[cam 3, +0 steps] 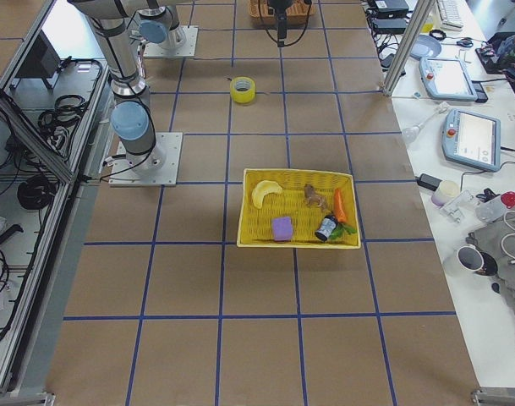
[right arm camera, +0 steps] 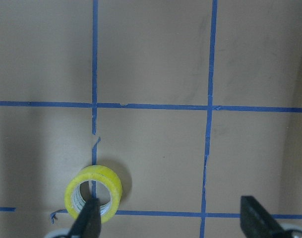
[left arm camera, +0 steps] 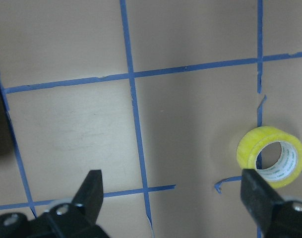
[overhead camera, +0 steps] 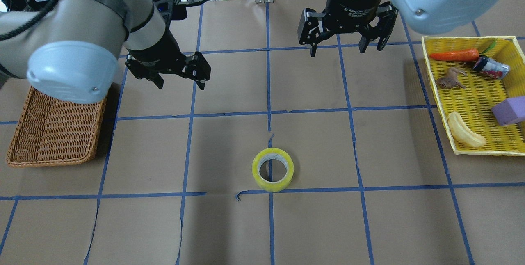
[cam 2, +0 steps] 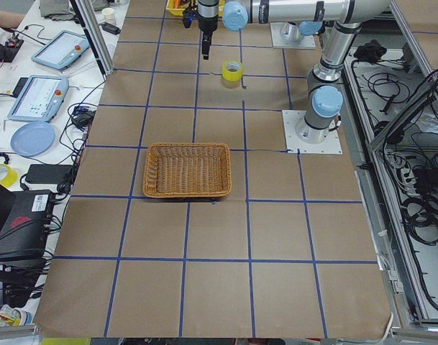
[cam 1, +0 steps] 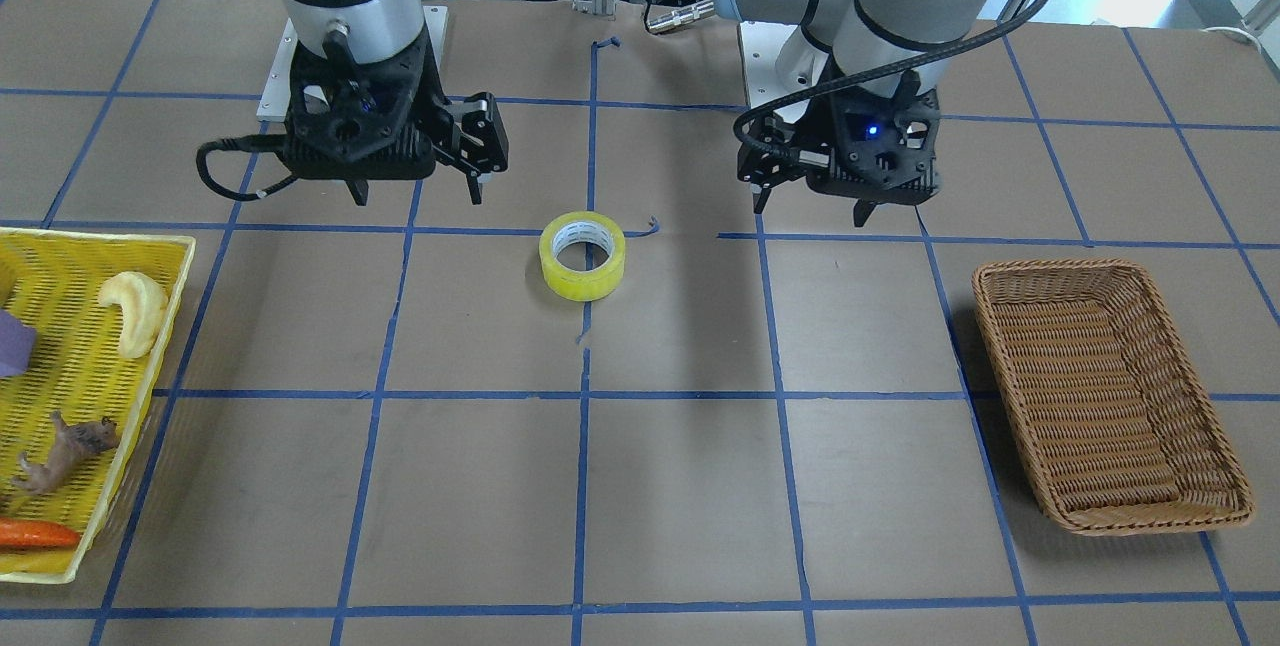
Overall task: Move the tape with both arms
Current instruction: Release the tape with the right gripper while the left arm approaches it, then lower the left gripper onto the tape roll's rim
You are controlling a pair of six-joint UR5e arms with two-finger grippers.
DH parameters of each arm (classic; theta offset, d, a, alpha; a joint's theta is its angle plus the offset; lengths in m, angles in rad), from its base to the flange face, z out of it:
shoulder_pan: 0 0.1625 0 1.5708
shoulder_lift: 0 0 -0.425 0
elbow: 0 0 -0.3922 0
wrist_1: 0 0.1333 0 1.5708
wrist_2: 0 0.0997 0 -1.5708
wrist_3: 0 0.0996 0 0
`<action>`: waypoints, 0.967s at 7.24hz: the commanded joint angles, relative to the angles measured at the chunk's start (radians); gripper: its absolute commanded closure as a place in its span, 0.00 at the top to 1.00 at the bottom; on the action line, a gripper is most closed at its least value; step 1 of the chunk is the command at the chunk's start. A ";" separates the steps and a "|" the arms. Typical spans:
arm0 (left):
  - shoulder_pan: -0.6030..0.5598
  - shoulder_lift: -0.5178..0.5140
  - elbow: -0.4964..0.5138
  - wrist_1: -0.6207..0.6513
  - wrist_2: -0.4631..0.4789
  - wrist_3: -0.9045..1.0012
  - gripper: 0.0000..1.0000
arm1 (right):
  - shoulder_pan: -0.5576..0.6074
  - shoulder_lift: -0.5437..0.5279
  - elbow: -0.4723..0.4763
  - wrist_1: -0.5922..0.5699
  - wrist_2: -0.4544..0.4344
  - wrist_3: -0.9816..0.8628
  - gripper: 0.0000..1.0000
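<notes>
The yellow tape roll [overhead camera: 273, 186] lies flat on the table near the middle, its white printed core showing; it also shows in the front view [cam 1: 582, 286]. My left gripper [overhead camera: 179, 86] is open and empty, hovering above the table to the tape's left and farther out from the robot. My right gripper [overhead camera: 337, 51] is open and empty, hovering to the tape's right and farther out from the robot. In the left wrist view the tape [left arm camera: 250, 148] lies ahead near the right finger. In the right wrist view the tape [right arm camera: 98, 173] lies near the left finger.
An empty brown wicker basket [overhead camera: 49, 161] sits at the table's left side, partly under my left arm. A yellow mesh basket [overhead camera: 434, 84] on the right holds a pale banana toy [overhead camera: 465, 135], a carrot, a toy animal, a purple block and a small bottle.
</notes>
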 commanded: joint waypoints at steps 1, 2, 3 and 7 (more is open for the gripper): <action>-0.112 -0.027 -0.210 0.300 0.001 -0.102 1.00 | -0.003 -0.012 0.011 0.040 0.012 0.011 1.00; -0.130 -0.043 -0.297 0.397 -0.002 -0.214 1.00 | -0.003 -0.012 0.011 0.053 0.003 0.011 1.00; -0.171 -0.056 -0.339 0.410 -0.001 -0.280 1.00 | -0.003 -0.013 0.006 0.050 0.002 0.011 1.00; -0.244 -0.142 -0.341 0.404 -0.061 -0.413 1.00 | -0.009 -0.006 -0.002 0.038 0.012 0.002 1.00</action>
